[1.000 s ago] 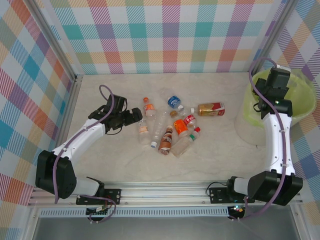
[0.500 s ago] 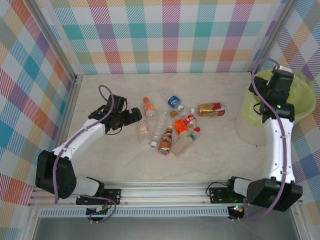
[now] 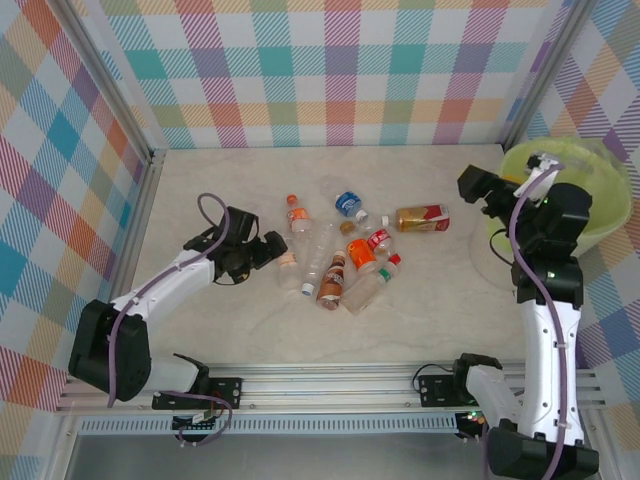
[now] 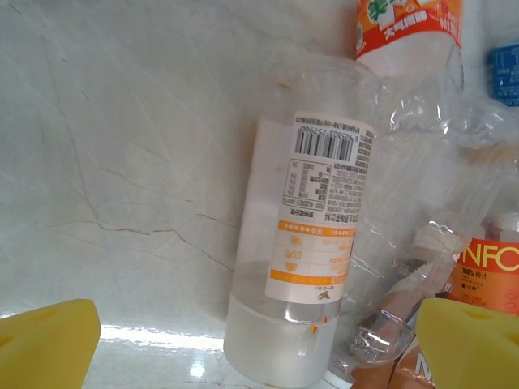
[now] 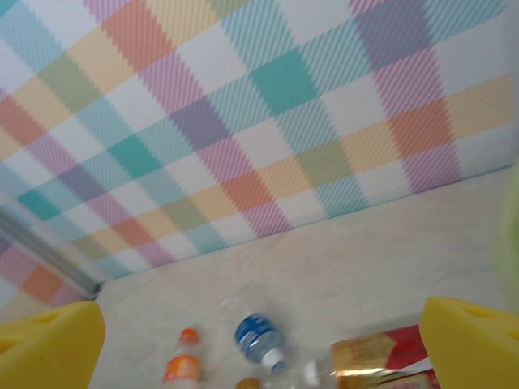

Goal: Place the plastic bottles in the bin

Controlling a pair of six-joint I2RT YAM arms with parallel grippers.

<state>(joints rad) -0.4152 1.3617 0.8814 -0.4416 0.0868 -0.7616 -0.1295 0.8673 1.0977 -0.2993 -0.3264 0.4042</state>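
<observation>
The plastic bottles [image 3: 340, 262] lie heaped mid-worktop [image 3: 220, 180], with one brown-labelled bottle [image 3: 422, 217] apart at the heap's 2 o'clock. The lime-green bin [image 3: 603, 217] stands at the worktop's 3 o'clock edge. At the heap's 9 o'clock the left tool [image 3: 270, 247] is released, its yellow pads [image 4: 45, 340] wide either side of a clear bottle [image 4: 316, 243], not touching it. The right tool [image 3: 478, 185] hangs released and empty at the bin's 10 o'clock rim.
</observation>
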